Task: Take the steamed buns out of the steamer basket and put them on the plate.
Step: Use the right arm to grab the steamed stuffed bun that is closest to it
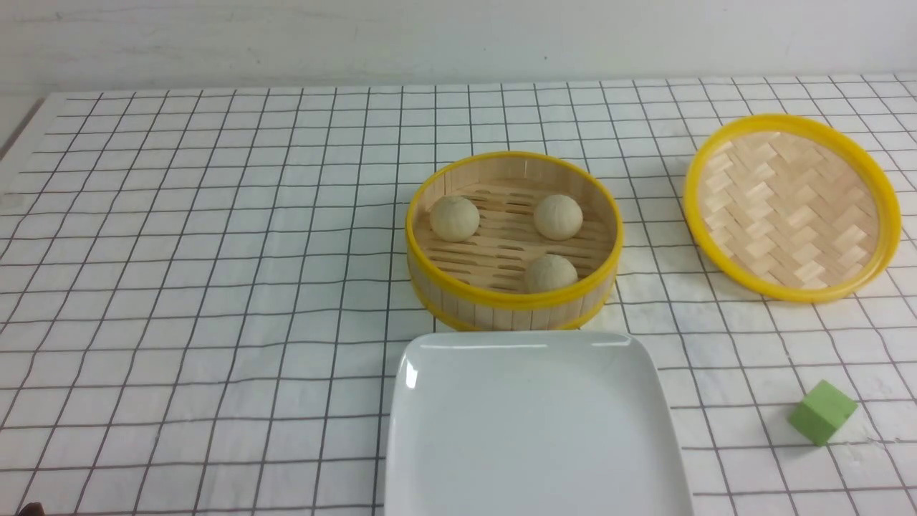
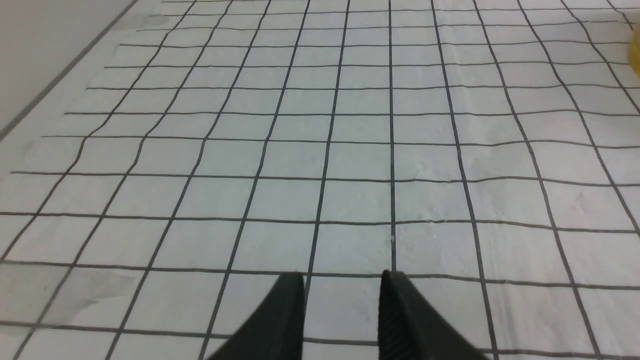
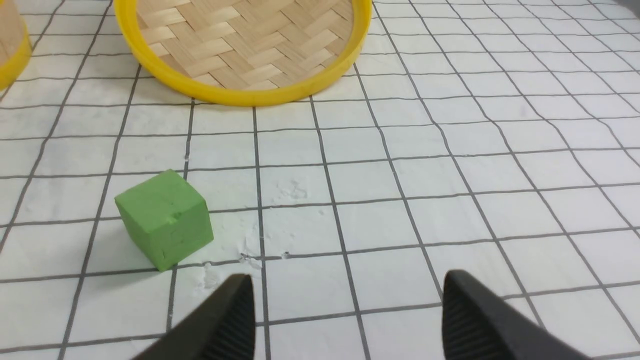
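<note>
Three steamed buns lie inside the steamer basket at the table's middle: one at its left, one at its right, one at its near side. Just in front of the basket sits the white plate, with nothing on it. Neither arm shows in the front view. My left gripper is open over bare checked cloth, far from the basket, whose yellow rim peeks in at the edge. My right gripper is wide open over the cloth, nothing between its fingers.
The shallow woven lid lies at the back right. A green cube sits on the cloth near the front right, close beside my right gripper. A white wall bounds the table's far edge.
</note>
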Controlling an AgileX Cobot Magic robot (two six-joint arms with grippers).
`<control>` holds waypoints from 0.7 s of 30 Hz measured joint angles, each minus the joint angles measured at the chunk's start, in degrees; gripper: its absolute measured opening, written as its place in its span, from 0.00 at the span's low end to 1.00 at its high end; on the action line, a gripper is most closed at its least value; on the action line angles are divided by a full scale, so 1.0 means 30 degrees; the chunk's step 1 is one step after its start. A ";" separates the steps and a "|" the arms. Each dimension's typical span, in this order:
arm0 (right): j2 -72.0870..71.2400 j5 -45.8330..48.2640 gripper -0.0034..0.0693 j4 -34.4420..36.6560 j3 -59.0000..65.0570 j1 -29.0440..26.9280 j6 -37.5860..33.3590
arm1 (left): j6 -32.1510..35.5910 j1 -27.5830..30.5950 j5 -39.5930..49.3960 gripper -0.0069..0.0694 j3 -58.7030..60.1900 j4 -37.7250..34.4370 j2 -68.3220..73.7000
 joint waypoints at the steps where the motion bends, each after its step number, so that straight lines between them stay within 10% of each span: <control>1: 0.0000 -0.0025 0.73 0.0005 0.0021 -0.0017 0.0090 | 0.0000 0.0000 0.0000 0.41 0.0000 0.0000 0.0000; 21: 0.0000 0.1516 0.73 0.0782 -0.7257 -0.0034 0.2840 | 0.0000 0.0000 0.0000 0.41 0.0000 0.0000 0.0000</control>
